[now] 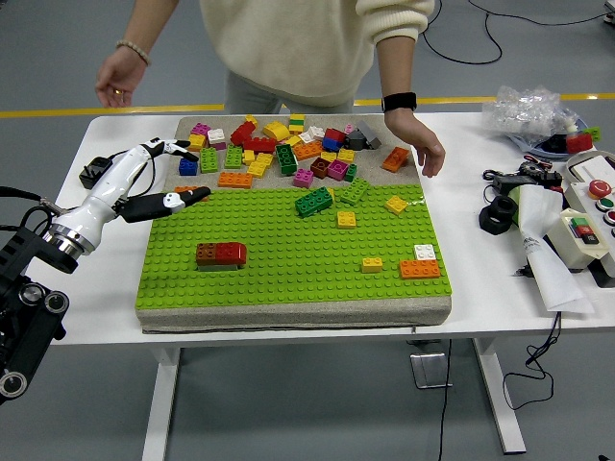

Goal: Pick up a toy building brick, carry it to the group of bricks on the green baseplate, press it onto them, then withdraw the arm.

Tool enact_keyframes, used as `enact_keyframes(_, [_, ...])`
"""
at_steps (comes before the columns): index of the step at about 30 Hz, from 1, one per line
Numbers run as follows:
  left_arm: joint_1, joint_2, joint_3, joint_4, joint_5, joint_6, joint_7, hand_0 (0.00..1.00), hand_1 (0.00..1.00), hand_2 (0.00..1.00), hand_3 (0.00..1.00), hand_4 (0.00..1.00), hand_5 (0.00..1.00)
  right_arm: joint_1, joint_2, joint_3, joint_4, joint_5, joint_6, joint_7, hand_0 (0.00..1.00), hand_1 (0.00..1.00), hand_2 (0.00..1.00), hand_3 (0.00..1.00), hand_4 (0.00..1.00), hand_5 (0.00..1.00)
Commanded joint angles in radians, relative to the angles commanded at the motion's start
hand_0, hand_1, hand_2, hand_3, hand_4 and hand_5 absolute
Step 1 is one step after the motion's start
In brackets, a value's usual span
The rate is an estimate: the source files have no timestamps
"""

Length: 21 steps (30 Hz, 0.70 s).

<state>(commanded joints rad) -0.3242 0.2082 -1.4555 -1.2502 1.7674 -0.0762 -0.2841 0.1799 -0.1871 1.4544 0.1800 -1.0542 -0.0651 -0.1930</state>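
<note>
Left hand [159, 178] hovers upper left w/ fingers spread, holding nothing, over the green baseplate [288, 274] edge. Red-brown brick [221, 254] sits pressed on, lower left. Loose brick pile [279, 149] at top; the hand is pulling back up and left.
</note>
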Motion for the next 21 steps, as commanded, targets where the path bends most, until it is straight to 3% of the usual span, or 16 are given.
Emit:
enact_keyframes(4, [-0.005, 0.018, -0.021, 0.003, -0.122, -0.007, 0.007, 0.961, 0.818, 0.827, 0.860, 0.998, 0.664, -0.001, 0.004, -0.005, 0.000, 0.001, -0.004, -0.001, 0.779, 0.700, 0.737, 0.682, 0.944, 0.682])
enact_keyframes(5, [-0.009, 0.023, -0.022, 0.007, -0.160, -0.009, 0.009, 0.967, 0.884, 0.891, 0.943, 0.995, 0.697, -0.001, 0.004, -0.006, 0.000, -0.002, -0.005, -0.002, 0.779, 0.702, 0.737, 0.682, 0.944, 0.683])
enact_keyframes(10, [-0.042, 0.052, -0.005, 0.033, -0.323, -0.015, 0.016, 0.967, 0.884, 0.891, 0.943, 0.995, 0.697, 0.001, 0.006, -0.009, 0.000, -0.013, -0.011, -0.004, 0.779, 0.702, 0.737, 0.682, 0.944, 0.683])
enact_keyframes(11, [-0.049, 0.057, -0.001, 0.040, -0.346, -0.016, 0.017, 0.998, 0.923, 0.923, 0.971, 0.941, 0.746, 0.003, 0.006, -0.009, 0.000, -0.015, -0.013, -0.004, 0.780, 0.704, 0.737, 0.682, 0.944, 0.683])
enact_keyframes(21, [-0.084, 0.092, 0.025, 0.129, -0.527, -0.041, 0.037, 0.998, 0.939, 0.938, 0.980, 0.922, 0.773, 0.002, 0.012, -0.010, 0.000, -0.039, -0.028, -0.007, 0.779, 0.704, 0.737, 0.682, 0.943, 0.682])
